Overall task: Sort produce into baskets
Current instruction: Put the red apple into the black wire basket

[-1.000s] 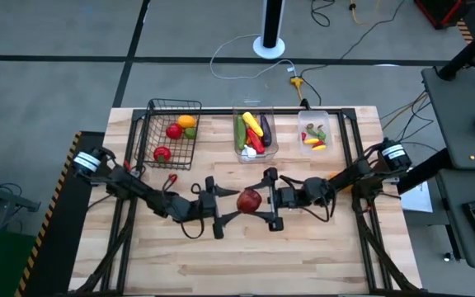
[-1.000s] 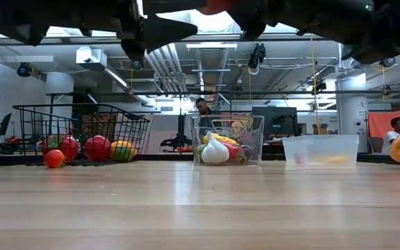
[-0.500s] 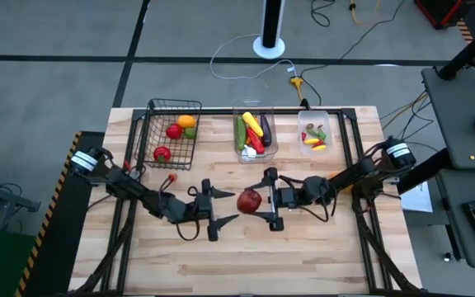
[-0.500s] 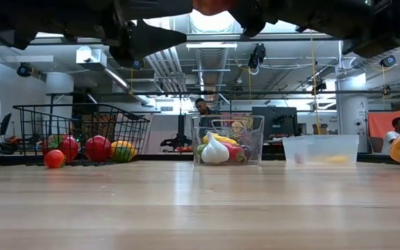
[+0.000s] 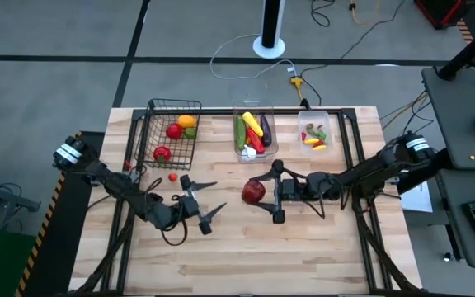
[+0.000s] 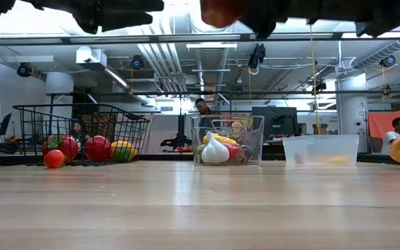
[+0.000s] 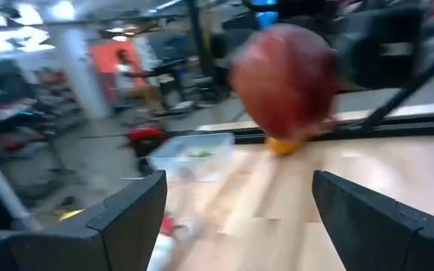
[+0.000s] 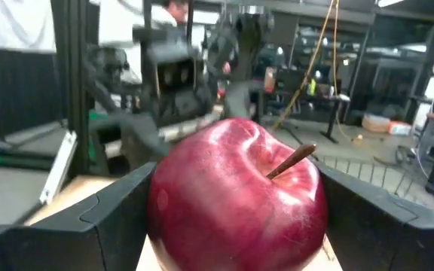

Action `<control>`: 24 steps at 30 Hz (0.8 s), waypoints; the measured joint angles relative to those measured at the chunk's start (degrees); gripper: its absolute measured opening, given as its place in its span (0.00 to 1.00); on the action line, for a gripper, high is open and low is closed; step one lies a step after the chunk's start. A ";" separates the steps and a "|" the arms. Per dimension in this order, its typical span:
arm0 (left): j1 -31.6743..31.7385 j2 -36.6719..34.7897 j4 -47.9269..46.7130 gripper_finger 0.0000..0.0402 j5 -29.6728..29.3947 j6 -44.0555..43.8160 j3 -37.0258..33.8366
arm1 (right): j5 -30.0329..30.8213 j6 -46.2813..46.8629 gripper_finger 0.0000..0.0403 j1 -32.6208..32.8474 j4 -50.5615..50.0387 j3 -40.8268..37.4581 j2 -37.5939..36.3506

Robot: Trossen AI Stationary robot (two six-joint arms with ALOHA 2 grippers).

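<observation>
One glossy round apple (image 5: pixel 253 191) clamped in right jaws (image 5: pixel 265 190) — left jaws (image 5: pixel 206 203) apart, empty.

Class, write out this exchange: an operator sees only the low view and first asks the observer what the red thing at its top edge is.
Observer: A red apple, clamped in the right gripper above the table.
Operator: Is the left gripper on it too?
Observer: No. The left gripper is open, empty and clear of it.
Operator: Is the small red piece inside the black basket?
Observer: No. The small red piece lies on the table just outside the black basket.
</observation>
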 joint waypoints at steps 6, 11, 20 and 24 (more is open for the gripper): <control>-0.07 0.22 -0.79 0.78 -0.89 0.46 1.89 | 1.40 0.63 0.79 -0.16 2.10 -0.15 5.42; -0.05 0.37 -1.22 0.78 0.13 -0.55 2.32 | 1.34 0.97 0.79 -0.38 5.54 -0.15 7.95; -0.05 0.37 -5.10 0.78 4.09 -2.39 2.53 | 1.35 1.08 0.79 -0.40 5.97 0.04 7.84; 0.86 0.37 -7.52 0.78 -0.70 -10.70 2.51 | 0.89 1.79 0.79 -0.39 5.95 0.19 7.84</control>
